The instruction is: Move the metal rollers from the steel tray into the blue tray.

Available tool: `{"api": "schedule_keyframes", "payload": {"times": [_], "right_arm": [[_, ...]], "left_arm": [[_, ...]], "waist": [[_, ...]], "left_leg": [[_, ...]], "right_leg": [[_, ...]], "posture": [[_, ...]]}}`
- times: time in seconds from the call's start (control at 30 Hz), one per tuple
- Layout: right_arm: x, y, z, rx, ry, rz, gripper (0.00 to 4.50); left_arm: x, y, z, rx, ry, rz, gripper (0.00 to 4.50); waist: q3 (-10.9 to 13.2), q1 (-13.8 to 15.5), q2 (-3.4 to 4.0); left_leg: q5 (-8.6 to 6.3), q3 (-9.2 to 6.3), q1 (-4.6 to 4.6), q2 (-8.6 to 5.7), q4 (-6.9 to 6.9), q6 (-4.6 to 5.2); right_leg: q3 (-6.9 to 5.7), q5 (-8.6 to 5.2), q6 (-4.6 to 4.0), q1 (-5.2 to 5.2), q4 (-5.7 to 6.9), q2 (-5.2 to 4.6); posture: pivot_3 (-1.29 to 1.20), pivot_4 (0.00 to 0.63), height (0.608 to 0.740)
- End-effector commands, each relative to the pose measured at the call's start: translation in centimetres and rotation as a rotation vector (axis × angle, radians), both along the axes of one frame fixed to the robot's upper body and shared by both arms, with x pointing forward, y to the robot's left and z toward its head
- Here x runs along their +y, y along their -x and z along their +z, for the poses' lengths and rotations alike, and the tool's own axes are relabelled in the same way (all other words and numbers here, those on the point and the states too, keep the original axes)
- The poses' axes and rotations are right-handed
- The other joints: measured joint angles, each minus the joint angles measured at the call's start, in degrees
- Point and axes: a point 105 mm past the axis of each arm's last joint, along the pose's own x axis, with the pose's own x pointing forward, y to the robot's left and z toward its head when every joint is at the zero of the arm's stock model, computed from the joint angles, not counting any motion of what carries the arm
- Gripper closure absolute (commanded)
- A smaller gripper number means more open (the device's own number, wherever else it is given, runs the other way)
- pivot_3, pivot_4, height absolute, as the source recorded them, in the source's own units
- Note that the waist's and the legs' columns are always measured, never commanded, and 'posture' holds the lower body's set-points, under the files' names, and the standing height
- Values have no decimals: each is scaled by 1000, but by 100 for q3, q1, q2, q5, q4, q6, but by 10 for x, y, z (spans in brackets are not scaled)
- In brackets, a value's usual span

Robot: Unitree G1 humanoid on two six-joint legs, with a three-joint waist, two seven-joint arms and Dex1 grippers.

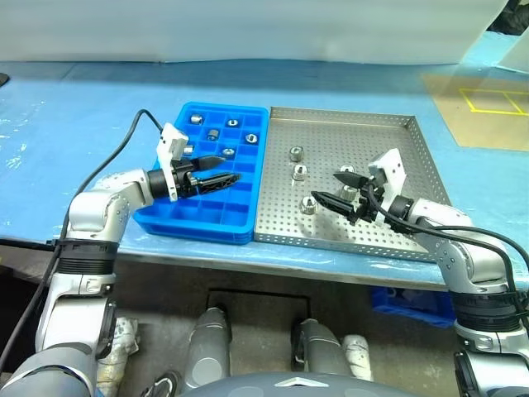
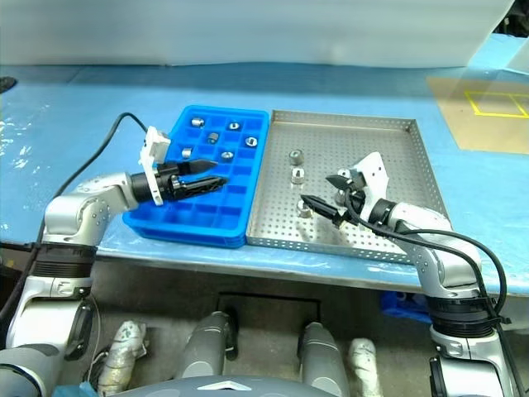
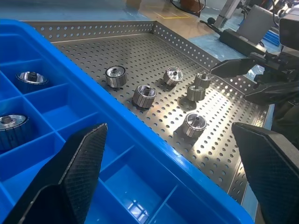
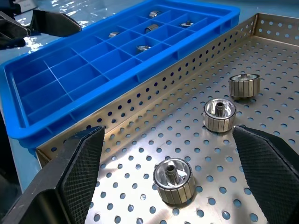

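Rollers (image 4: 173, 180) lie loose in the steel tray (image 1: 388, 136), others already sit in the blue tray (image 1: 183, 220); both the right gripper (image 1: 339, 189) and the left gripper (image 1: 223, 166) stand spread and empty, so the right should straddle the nearest roller squarely before closing.

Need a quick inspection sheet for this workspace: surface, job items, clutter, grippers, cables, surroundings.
Surface: blue-covered table.
Job's things: steel tray beside blue tray; metal rollers on the steel tray, others already in blue compartments.
Clutter: gear farther along the table, a dark object at the left.
Grippers: left gripper open above the blue tray; right gripper open above the steel tray, both holding nothing.
Cables: black cable to left wrist.
Surroundings: yellow tabletop marking.
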Motion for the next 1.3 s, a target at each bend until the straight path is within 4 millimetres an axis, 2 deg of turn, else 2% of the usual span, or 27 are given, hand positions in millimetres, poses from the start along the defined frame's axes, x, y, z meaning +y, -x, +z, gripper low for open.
{"api": "schedule_keyframes", "payload": {"times": [0.03,0.43,1.0,1.3], "right_arm": [[-1,-1,9,-51,9,-4,13],[-16,-13,10,-86,28,-117,13],[-19,-8,12,-83,18,-107,13],[-17,-10,15,-97,4,-107,13]], "left_arm": [[1,-1,9,-50,6,6,0],[2,-10,5,-69,15,69,0],[-4,-1,2,-50,16,10,0],[-4,-3,9,-68,20,10,0]], "waist": [[0,1,0],[0,0,0],[0,-4,0],[0,-3,0]], "left_leg": [[0,0,0,0,0,0],[0,0,-1,-1,1,0],[0,0,-1,0,0,0],[0,0,0,-1,0,0]], "right_leg": [[0,0,0,0,0,0],[0,0,0,0,0,0],[0,0,0,0,0,0],[0,0,0,0,0,0]], "posture": [[-74,150,740],[-66,150,740],[-77,150,740],[-67,150,740]]}}
